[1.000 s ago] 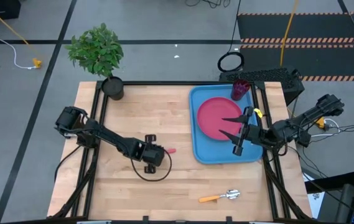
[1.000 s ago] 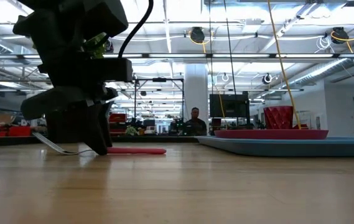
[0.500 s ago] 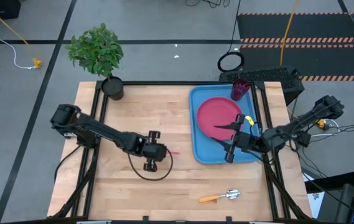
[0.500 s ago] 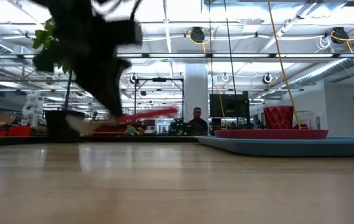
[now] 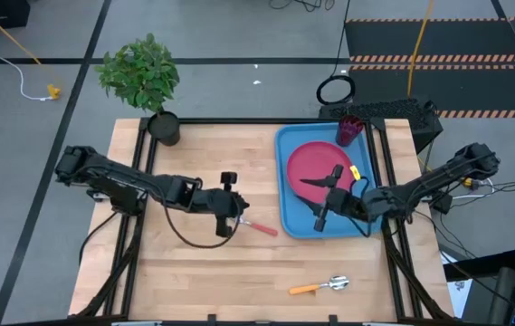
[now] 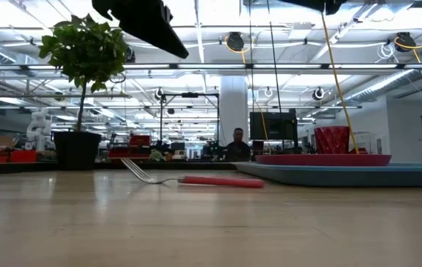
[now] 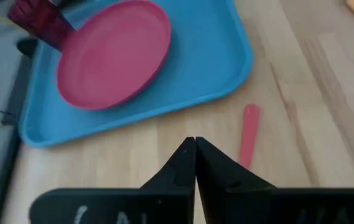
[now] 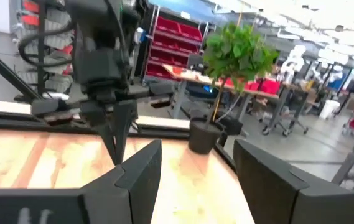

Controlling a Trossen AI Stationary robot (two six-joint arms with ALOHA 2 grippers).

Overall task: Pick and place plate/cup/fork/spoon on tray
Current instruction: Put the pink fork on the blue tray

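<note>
The fork (image 5: 259, 226), with a pink handle, lies flat on the wood just left of the blue tray (image 5: 295, 222); it also shows in the low view (image 6: 196, 179). My left gripper (image 5: 239, 214) is shut and empty, held well above the fork (image 7: 249, 133). The pink-red plate (image 5: 316, 163) lies in the tray. The dark red cup (image 5: 349, 129) stands at the tray's far right corner. My right gripper (image 5: 311, 203) is open and empty above the tray's near half. A spoon (image 5: 322, 286) with an orange handle lies near the front edge.
A potted plant in a black pot (image 5: 163, 128) stands at the table's far left corner. Bare wood spans the table's middle and left (image 5: 194, 281). Beyond the far edge, a person shows in the room in the low view (image 6: 233, 144).
My left gripper has risen from the table and gone toward the tray, turning as it went. The fork was lifted off the wood half a second ago; it now lies flat on the table, nearer the tray. My right gripper has gone toward the table's left over the tray.
</note>
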